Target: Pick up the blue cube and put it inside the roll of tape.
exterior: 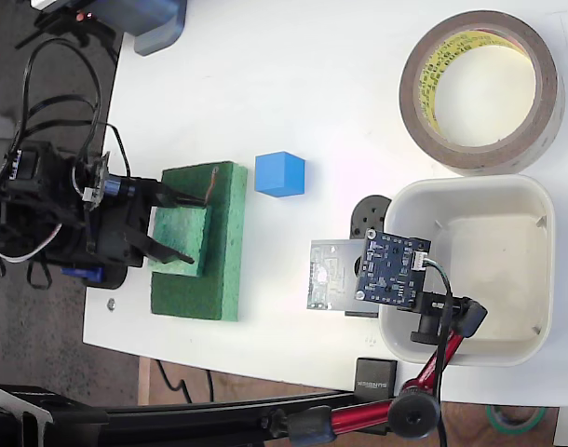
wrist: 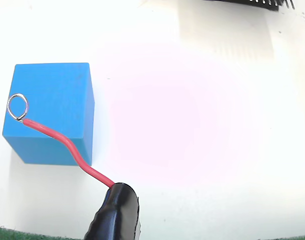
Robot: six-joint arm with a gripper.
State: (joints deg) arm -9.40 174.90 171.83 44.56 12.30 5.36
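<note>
- Cube first: the blue cube (exterior: 280, 174) sits on the white table (exterior: 265, 84) in the upper middle of the fixed view, just right of the green foam block (exterior: 226, 242) and apart from it
- In the wrist view the blue cube (wrist: 50, 112) fills the left side of the frame, resting flat on the pale surface with nothing gripping it
- The roll of tape (exterior: 482, 90) lies flat in the upper right corner of the fixed view, well apart from the cube, its yellowish printed core facing up and its hole showing bare table
- The gripper (exterior: 177, 228) is at the left of the fixed view, over the green foam block; its dark fingers are spread, one near the top of the paler green square and one near its lower edge, pinching nothing
- A red wire (wrist: 67, 147) with a small metal ring (wrist: 17, 107) at its tip rises from a black sleeve at the bottom of the wrist view; the ring appears against the cube's top face, but whether it touches I cannot tell
- A white tub (exterior: 535, 279) stands at the lower right of the fixed view, directly below the tape roll
- A blue circuit board (exterior: 394, 268) on a red and black stand overlaps the tub's left rim
</note>
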